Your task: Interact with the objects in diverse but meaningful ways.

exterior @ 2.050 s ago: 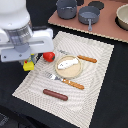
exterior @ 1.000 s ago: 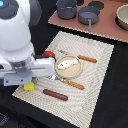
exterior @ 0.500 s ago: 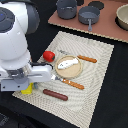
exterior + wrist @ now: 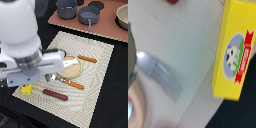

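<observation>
Box (image 4: 236, 49), yellow, lies at the mat's (image 4: 97, 75) near corner directly under my wrist, long axis along the mat edge; pincer jaws wide open.

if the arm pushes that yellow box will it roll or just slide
The yellow box looks flat-sided and lies flat, so it would probably slide, not roll. It appears rigid and, being toy-sized, likely light. Its glossy printed face may be slippery.
</observation>
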